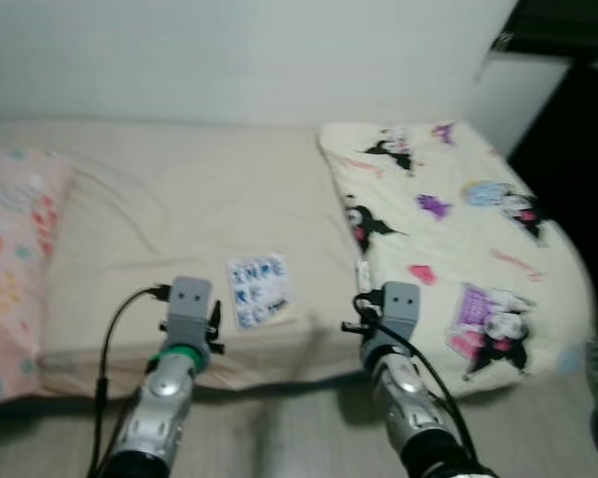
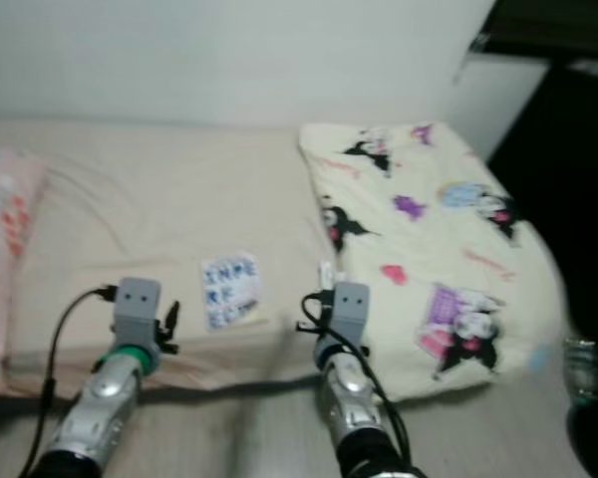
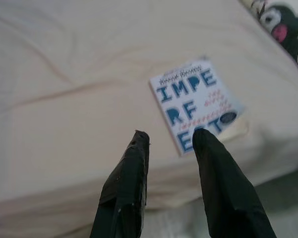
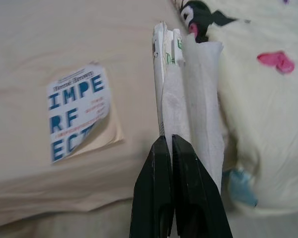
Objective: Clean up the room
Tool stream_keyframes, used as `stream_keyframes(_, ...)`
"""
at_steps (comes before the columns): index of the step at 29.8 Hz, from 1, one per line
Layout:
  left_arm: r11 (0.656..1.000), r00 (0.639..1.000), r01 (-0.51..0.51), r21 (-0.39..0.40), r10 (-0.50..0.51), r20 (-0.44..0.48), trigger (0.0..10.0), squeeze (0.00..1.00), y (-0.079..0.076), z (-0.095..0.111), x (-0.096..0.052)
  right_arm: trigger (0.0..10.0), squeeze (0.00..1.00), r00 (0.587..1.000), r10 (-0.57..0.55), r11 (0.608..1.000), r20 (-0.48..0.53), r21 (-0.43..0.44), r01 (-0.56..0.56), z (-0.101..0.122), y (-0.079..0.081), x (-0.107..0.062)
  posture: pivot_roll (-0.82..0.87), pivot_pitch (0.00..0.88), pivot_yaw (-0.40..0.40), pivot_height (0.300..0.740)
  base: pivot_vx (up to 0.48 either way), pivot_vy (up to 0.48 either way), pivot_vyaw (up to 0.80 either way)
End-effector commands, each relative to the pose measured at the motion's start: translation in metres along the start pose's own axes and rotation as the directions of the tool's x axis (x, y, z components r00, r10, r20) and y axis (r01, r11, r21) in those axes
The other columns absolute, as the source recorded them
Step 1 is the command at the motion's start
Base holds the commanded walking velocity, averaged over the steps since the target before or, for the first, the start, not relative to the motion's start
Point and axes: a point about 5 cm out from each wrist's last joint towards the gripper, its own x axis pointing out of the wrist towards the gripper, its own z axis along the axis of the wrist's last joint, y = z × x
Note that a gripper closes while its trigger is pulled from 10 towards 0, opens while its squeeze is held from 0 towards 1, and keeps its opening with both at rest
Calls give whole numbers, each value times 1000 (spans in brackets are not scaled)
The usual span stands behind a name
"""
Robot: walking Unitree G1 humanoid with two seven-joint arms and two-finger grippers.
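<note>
From the head view, we are facing the bed (image 1: 179, 199), where a book (image 1: 258, 290) is lying near its front edge between both arms. In the left wrist view, our left pincer (image 3: 170, 140) is hovering open just short of it. In the right wrist view, our right pincer (image 4: 167, 144) is pinching white folded paper (image 4: 188, 94), so the left looks freer.

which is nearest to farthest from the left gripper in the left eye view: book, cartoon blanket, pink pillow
1. Book, just right of the left gripper, on the bed.
2. Pink pillow, off to its left.
3. Cartoon blanket, far right, beyond the right gripper.
</note>
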Motion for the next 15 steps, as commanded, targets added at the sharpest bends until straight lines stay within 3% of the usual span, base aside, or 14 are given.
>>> stream_keyframes(1,1000,999,8,5,-8,-38,10000,0,-1,-6,-2,10000,0,999,3,1000,-42,8,-2,-7,0,-1,85,18,-35,740,0,0,0)
stream_keyframes(15,1000,999,7,-8,-7,-47,10000,0,-3,-5,1,10000,0,997,6,1000,-72,-10,-7,-11,-2,-2,80,22,-32,740,0,0,0)
